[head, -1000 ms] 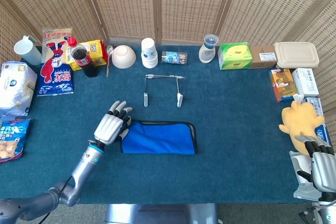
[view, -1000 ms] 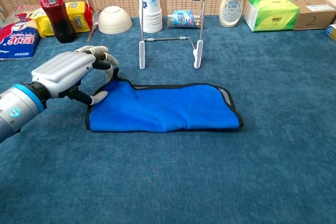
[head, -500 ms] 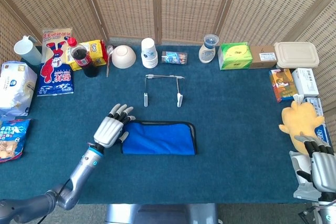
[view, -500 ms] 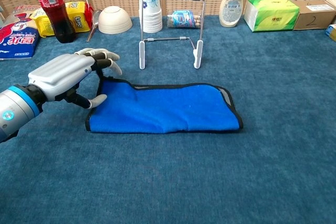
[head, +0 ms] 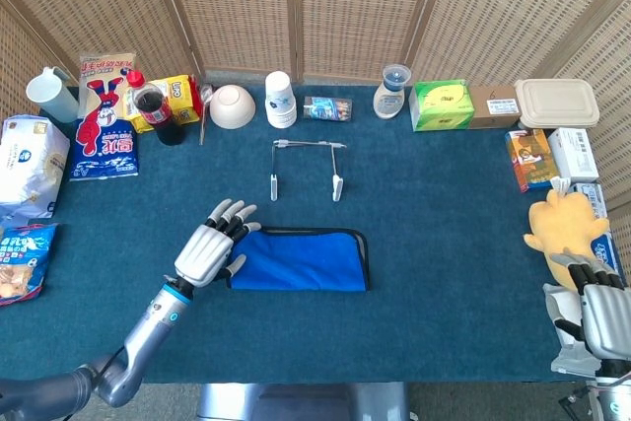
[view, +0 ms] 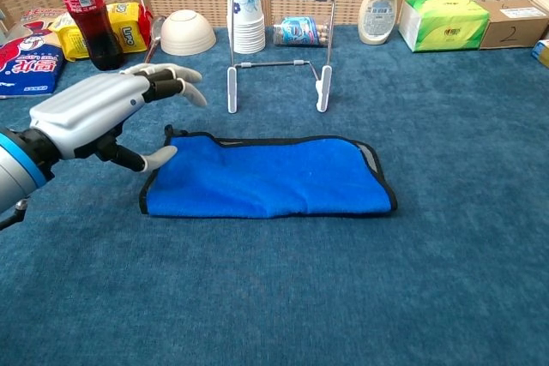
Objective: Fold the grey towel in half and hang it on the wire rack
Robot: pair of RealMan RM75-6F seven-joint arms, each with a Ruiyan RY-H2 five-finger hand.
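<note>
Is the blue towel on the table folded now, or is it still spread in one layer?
Folded. The towel lies flat in two layers: at its right end a grey inner layer shows under the blue top one.

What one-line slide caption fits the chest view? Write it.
Left hand open beside the folded blue towel, wire rack behind.

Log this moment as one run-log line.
towel: folded, flat on table | left hand: open, above its left end | right hand: idle | rack: bare
</note>
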